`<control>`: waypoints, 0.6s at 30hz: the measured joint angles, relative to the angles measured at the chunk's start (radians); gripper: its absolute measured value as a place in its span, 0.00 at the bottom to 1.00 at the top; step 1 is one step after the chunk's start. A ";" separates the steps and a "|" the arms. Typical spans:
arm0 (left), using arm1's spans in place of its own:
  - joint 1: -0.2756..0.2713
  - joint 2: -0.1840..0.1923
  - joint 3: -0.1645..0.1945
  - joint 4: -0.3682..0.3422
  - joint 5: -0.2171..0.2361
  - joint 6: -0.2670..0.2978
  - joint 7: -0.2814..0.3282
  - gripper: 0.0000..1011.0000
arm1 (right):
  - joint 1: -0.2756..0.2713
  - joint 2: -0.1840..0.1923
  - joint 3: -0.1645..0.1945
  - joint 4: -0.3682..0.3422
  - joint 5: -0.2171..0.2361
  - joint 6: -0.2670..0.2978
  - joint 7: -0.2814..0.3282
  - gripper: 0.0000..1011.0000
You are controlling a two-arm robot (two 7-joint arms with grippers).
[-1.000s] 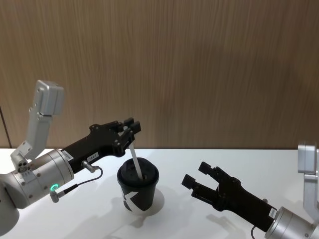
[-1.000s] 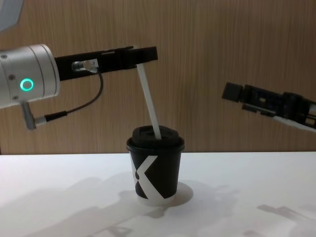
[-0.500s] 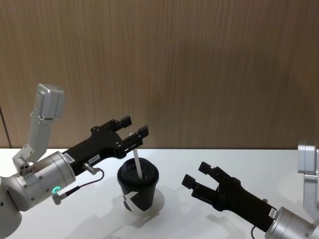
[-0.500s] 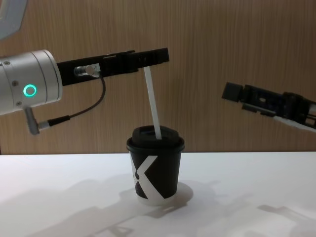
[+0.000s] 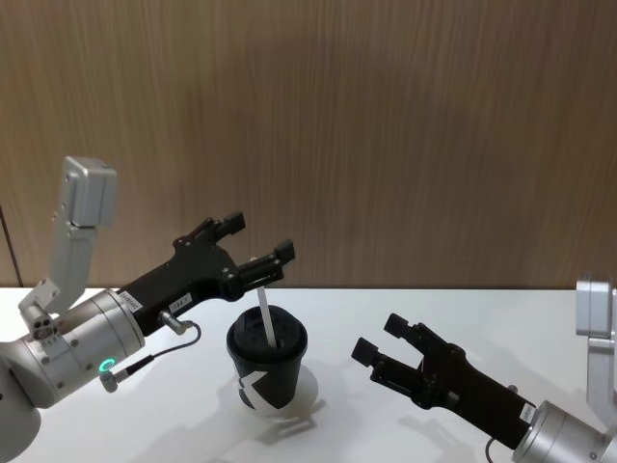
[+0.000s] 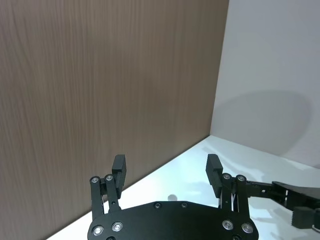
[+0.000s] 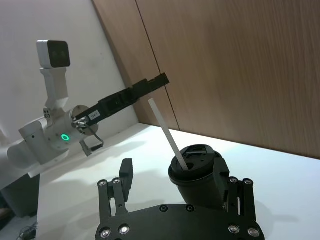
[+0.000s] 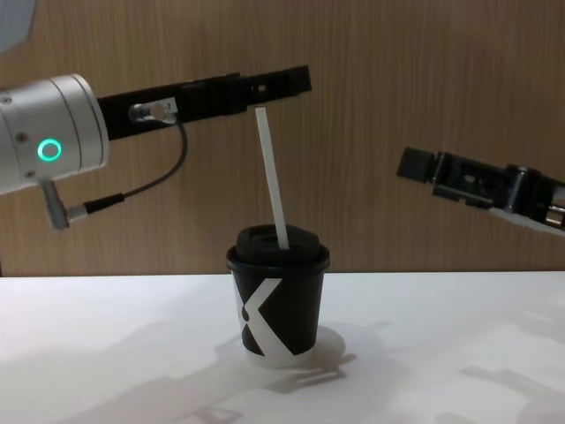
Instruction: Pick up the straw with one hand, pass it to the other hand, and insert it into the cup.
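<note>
The left gripper has spread and risen, leaving the straw standing below it in the cup; the right gripper waits open.

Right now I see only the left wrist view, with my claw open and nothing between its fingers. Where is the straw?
Observer: The straw stands in the cup, through its lid, leaning slightly.
Operator: Does the left claw touch it?
Observer: No. The left claw is open just above the straw's top, apart from it.
Operator: And the right claw?
Observer: The right claw is open, in the air to the right of the cup.
</note>
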 joint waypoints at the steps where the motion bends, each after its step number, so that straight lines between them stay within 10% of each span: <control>1: 0.000 0.000 0.000 0.000 0.000 0.000 0.000 0.99 | 0.000 0.000 0.000 0.000 0.000 0.000 0.000 0.99; 18: 0.062 0.002 -0.035 -0.114 0.043 -0.062 0.050 0.99 | 0.000 0.000 0.000 0.000 0.000 0.000 0.000 0.99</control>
